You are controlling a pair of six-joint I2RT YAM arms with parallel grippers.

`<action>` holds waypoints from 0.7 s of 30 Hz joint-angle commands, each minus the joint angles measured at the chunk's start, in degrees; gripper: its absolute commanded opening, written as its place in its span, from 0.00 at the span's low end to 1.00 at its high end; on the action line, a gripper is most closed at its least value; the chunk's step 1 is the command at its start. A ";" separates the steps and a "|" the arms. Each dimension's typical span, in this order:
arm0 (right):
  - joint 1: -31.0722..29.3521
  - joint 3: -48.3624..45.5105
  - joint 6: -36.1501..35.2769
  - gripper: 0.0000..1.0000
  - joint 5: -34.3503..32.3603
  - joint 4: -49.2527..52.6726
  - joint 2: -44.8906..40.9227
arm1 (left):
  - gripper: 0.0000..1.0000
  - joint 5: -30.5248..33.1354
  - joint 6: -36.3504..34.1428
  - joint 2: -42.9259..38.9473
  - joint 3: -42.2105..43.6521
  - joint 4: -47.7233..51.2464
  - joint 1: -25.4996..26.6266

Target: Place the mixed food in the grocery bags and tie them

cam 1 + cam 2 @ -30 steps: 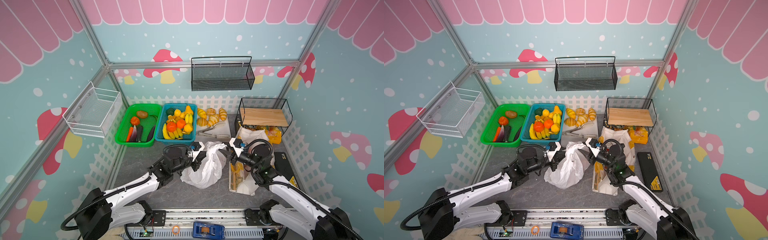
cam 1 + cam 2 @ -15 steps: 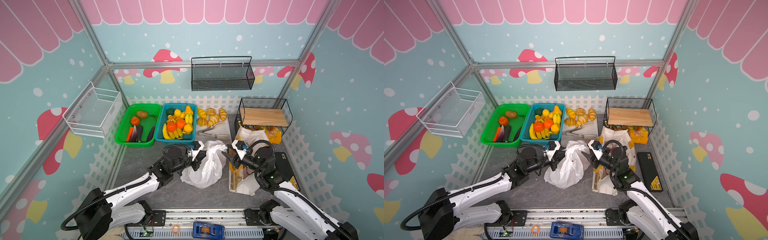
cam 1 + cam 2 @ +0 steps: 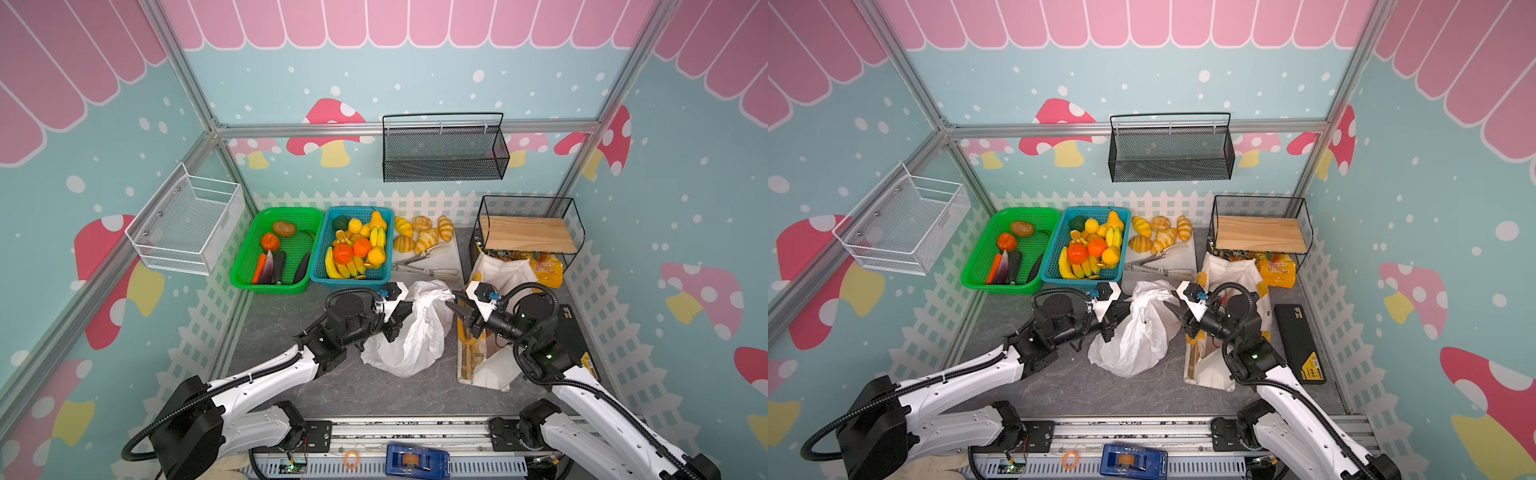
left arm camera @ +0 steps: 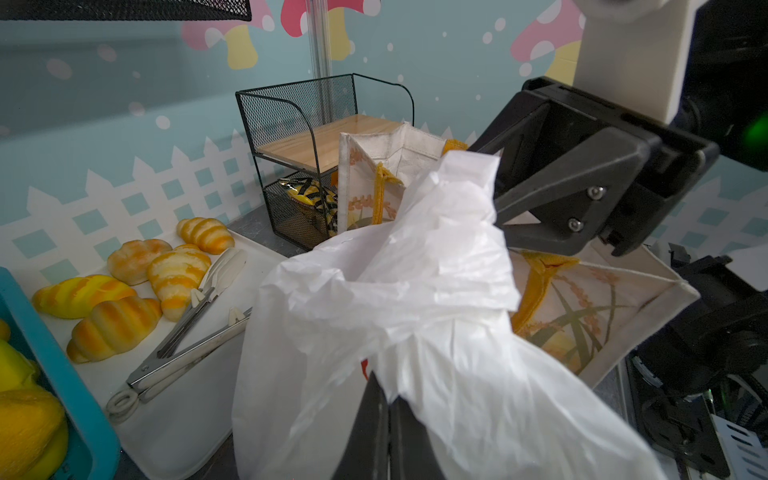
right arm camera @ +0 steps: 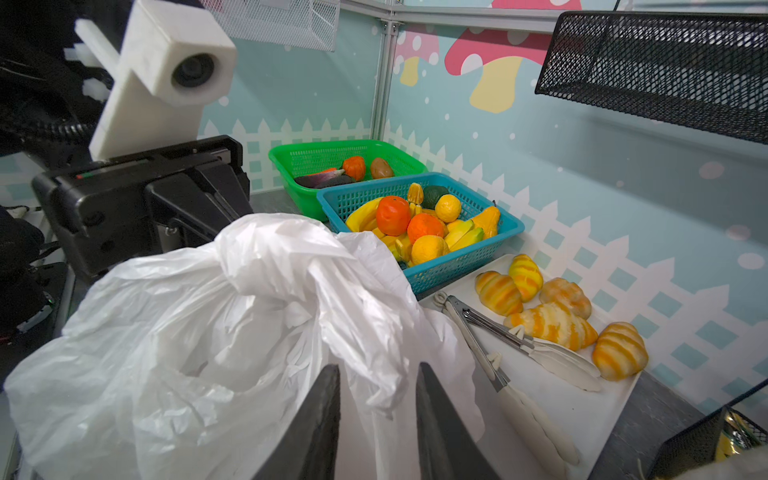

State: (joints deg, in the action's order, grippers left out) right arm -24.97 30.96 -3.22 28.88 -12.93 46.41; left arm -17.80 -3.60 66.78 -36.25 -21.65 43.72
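Two holds on plastic bag (image 3: 417, 345): left gripper (image 4: 386, 399) pinched shut on it, right gripper (image 5: 376, 386) parted at a fold. Risks tearing or slipping under uneven pull.

The grey marbled desk (image 3: 266, 316) carries a row along its far edge. A green basket (image 3: 270, 287) sits at 10 o'clock, and a blue basket (image 3: 351, 284) is just beside it at 11. A white tray (image 3: 455, 253) is at 12, and a black wire rack (image 3: 525, 239) with a wooden board is at 2. At the centre sits a crinkled white plastic bag (image 3: 415, 332). A white tote (image 3: 490, 374) with yellow trim lies at 3, and beyond it, by the edge, a flat black case (image 3: 1300, 345).
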 commanded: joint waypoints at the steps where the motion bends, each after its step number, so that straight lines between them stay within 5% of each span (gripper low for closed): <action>1: 0.02 2.26 -1.47 0.26 1.47 0.51 0.56 | 0.00 -0.78 -0.01 -0.60 -0.14 -0.16 -0.11; 9: -0.02 2.77 -0.56 0.00 0.97 1.54 0.42 | 0.00 0.79 0.86 -1.25 -0.07 -0.10 -0.05; 21: 0.01 3.10 4.06 0.00 -6.22 9.94 -0.64 | 0.00 6.29 9.48 -8.68 -0.38 8.76 -0.12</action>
State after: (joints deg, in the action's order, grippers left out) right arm -25.02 33.10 0.05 25.04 -5.52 46.30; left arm -13.69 3.42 59.94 -36.25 -16.53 43.72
